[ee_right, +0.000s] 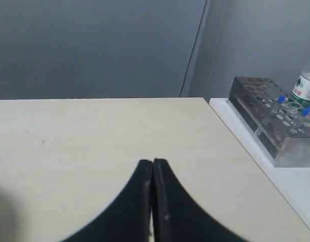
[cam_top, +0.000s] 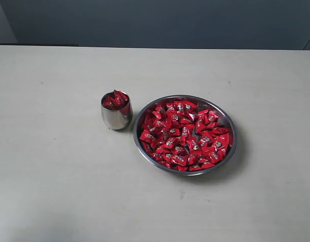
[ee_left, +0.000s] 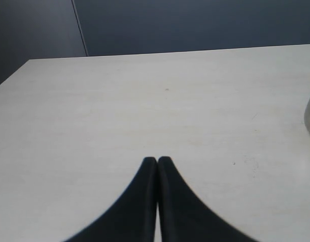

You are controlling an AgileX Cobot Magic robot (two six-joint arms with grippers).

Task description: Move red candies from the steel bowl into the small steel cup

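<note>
The small steel cup (cam_top: 115,119) stood just left of the steel bowl (cam_top: 235,137), near the middle of the table (cam_top: 54,166). It was heaped over its rim with red candies (cam_top: 183,133), and far more lay in the bowl. Neither arm reached over them. The left gripper (ee_left: 156,160) and right gripper (ee_right: 152,162) each hung pinched together on nothing, above bare tabletop. I reckoned another sweet might slide off that heap, or a nudge might tip the cup.

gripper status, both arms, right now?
Left gripper: closed, holding nothing, over bare table.
Right gripper: closed, holding nothing, over bare table.
</note>
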